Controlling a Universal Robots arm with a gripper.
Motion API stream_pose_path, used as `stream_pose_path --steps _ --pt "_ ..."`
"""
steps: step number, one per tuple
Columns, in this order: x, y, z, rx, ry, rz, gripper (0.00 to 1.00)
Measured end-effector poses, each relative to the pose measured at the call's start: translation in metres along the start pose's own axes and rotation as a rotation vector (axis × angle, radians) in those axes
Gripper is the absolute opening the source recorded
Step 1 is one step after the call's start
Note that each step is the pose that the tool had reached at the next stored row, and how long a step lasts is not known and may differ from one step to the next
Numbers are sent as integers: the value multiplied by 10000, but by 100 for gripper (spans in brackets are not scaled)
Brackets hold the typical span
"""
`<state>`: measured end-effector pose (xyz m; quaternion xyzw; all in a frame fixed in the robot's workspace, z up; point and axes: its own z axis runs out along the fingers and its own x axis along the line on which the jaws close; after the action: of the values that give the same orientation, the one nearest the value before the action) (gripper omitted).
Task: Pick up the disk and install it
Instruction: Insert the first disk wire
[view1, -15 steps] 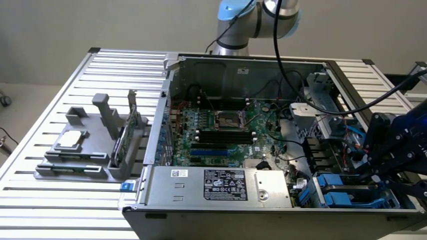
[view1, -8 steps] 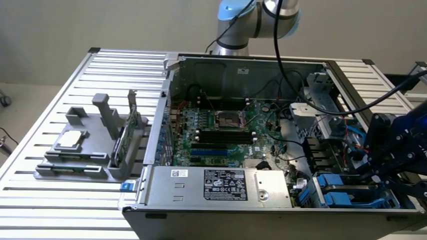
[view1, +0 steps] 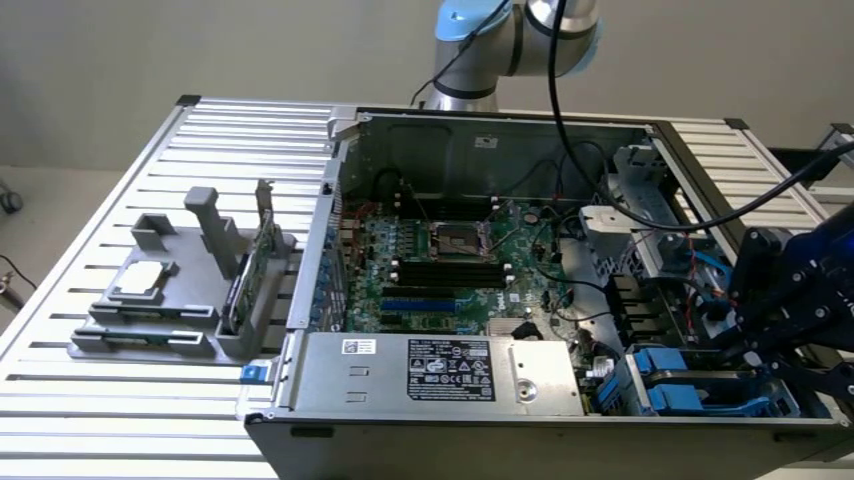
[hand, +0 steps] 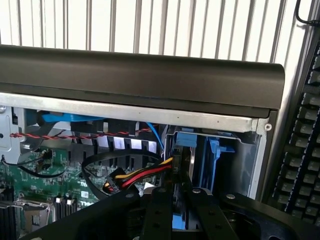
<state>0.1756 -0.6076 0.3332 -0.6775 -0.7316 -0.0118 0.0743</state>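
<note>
On the slatted desk (view1: 80, 400), at nine o'clock, a grey fixture (view1: 174, 300) stands beside the open computer case (view1: 494, 130). At four o'clock the gripper (view1: 781, 330) is over the drive bay (view1: 694, 385). The gripper (hand: 175, 210), nearly pressed together, pinches the disk (hand: 192, 142), blue carrier upward, partly seated. Long axis appears vertical. Keep it square to the guides; press evenly.

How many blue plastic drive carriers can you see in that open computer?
2, side by side in the case's front corner on the exterior view's right: one, another beside it. More may be hidden.
</note>
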Motion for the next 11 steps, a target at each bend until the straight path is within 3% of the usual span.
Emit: stream_pose_path --steps 10,11 --pt "1 0 -5 1 5 -1 19" --pt "3 -1 -24 0 0 0 26"
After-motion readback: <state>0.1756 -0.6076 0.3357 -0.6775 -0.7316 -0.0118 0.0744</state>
